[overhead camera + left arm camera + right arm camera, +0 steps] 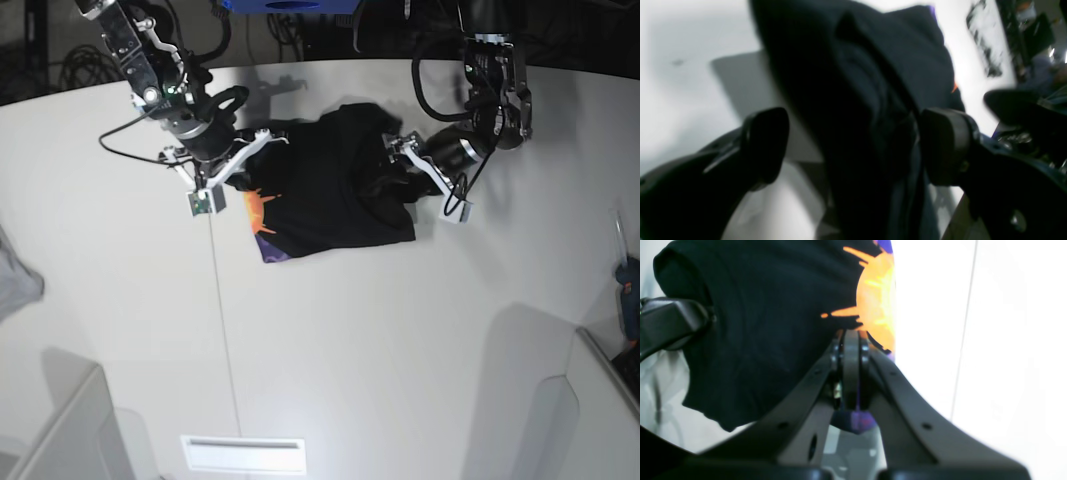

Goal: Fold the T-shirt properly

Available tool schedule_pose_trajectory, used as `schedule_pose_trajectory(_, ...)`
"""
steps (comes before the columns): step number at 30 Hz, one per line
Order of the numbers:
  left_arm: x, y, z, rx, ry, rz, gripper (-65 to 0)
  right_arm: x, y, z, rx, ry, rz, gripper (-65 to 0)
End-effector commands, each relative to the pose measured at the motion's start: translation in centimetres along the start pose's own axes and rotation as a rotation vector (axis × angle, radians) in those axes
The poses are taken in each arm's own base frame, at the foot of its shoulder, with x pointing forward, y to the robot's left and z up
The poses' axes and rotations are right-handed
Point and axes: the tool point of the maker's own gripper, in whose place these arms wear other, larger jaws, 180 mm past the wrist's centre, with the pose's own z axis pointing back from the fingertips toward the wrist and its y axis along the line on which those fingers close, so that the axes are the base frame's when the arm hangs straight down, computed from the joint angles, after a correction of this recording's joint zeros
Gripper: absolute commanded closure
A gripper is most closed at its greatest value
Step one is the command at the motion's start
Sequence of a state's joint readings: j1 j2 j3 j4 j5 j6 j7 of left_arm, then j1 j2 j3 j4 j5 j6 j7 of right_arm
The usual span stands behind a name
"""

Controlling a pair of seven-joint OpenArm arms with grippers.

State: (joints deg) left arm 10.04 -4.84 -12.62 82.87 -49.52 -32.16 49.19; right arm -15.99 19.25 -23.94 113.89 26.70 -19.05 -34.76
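The black T-shirt (335, 185) lies bunched on the white table (330, 340), with its orange and purple print (265, 218) facing up at the left edge. My right gripper (238, 165) is at that edge. In the right wrist view it (850, 370) is shut on the cloth beside the orange print (875, 296). My left gripper (402, 158) is at the shirt's right side. In the left wrist view it (853, 146) is open, one finger (766, 143) on each side of a thick fold of black shirt (857, 83).
A small grey cloth (15, 275) lies at the table's left edge. White bins stand at the bottom left (60, 430) and bottom right (590, 400). A thin seam (225, 330) runs down the table. Cables and dark gear line the back edge.
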Motion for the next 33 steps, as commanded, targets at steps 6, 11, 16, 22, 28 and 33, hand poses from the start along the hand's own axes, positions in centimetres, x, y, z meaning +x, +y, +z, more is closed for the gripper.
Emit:
schedule_pose_trajectory(6,-2.8,2.4,-0.1,0.103,0.108,0.076,-52.8,1.3,-0.4,0.6,-0.006,-0.088,0.009,0.0)
schedule_pose_trajectory(11,-2.9,1.2,-1.1,0.074,0.144,0.041,-15.8,1.3,-0.4,0.6,-0.007,-0.094,0.008,0.0)
schedule_pose_trajectory(16,-3.4,1.5,-1.5,0.087,0.192,0.030,0.0,1.3,-0.4,0.6,-0.006,-0.095,0.006,0.0)
schedule_pose_trajectory(22,-2.7,2.2,-0.6,0.100,0.276,-0.116,0.0,1.2,-0.5,0.6,-0.012,-0.093,-0.009,0.0)
schedule_pose_trajectory(28,-1.1,2.6,-0.8,0.099,0.425,-0.364,0.0,1.0,-2.4,1.0,-0.080,-0.106,-0.108,0.0)
schedule_pose_trajectory(33,0.1,2.2,-1.3,0.087,0.527,-0.548,0.0,0.2,-4.3,1.6,-0.141,-0.104,-0.171,0.0)
